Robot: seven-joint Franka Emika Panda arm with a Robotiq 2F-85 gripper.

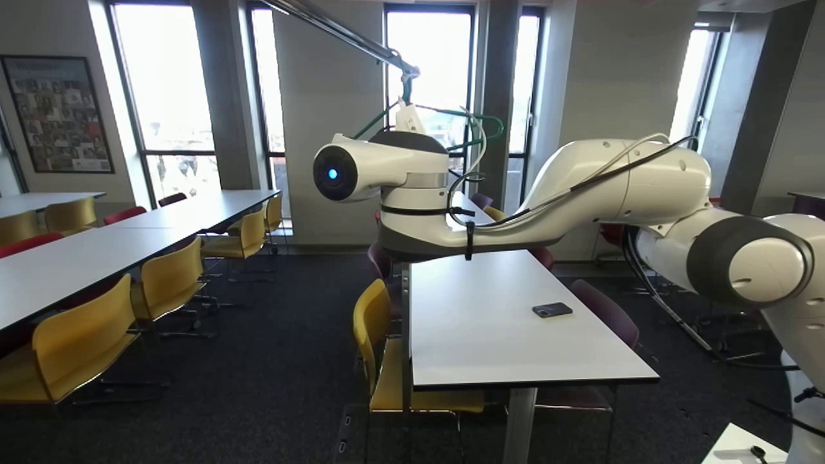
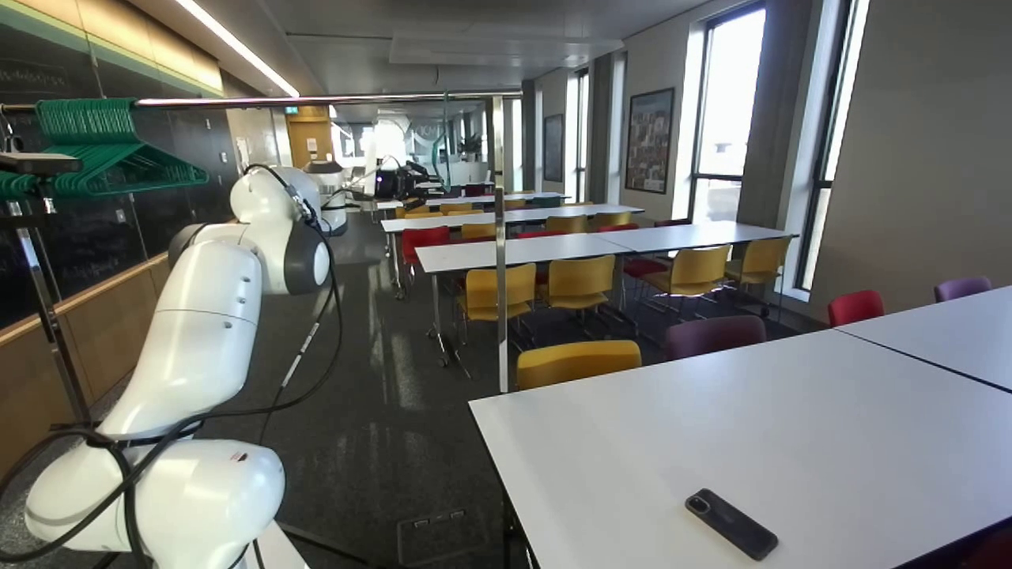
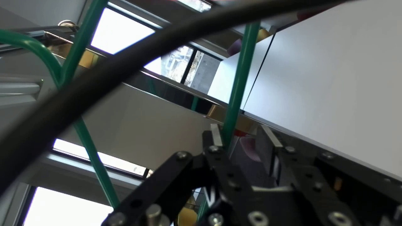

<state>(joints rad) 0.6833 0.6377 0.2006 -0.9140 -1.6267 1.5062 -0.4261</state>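
I'm viewing the gripper (image 3: 242, 135) with its fingers standing apart, gripping nothing; a green coat hanger (image 3: 240, 81) is running close beside one finger, though I'm not able to tell contact. It's hanging from the metal rail (image 1: 341, 34), while a smartphone (image 2: 732, 523) is lying on the white bench (image 2: 791, 427).
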